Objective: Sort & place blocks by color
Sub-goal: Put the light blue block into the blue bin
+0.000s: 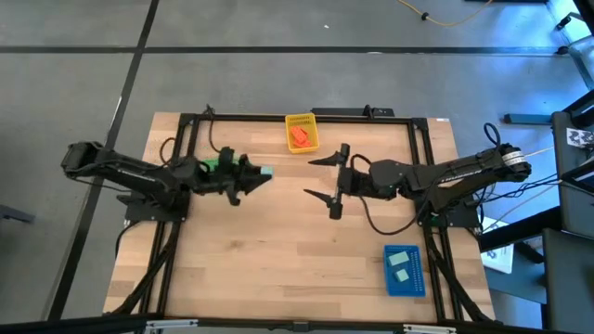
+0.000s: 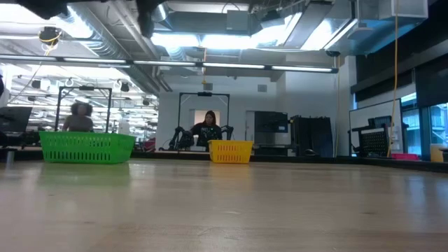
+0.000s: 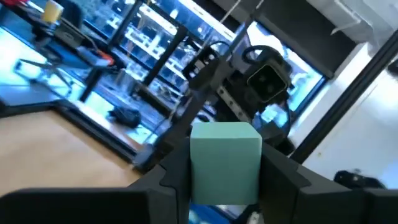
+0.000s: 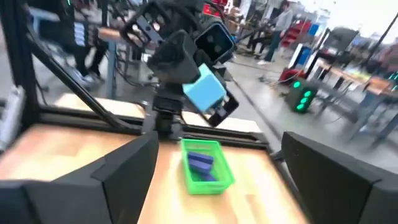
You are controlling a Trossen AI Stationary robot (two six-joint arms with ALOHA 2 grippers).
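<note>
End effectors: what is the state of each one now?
Left end effector: closed on a pale mint block.
Right end effector: open, holding nothing.

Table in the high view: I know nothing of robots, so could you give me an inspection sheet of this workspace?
Surface: wooden table.
Job's things: orange-red blocks in yellow tray; pale mint blocks in blue tray; purple blocks in green tray.
Clutter: nothing seen.
Grippers: left gripper shut on a single mint block, raised near the green tray; right gripper open, empty, mid-table.
Cables: black cable looping from the right arm.
Surroundings: people beyond the table.
</note>
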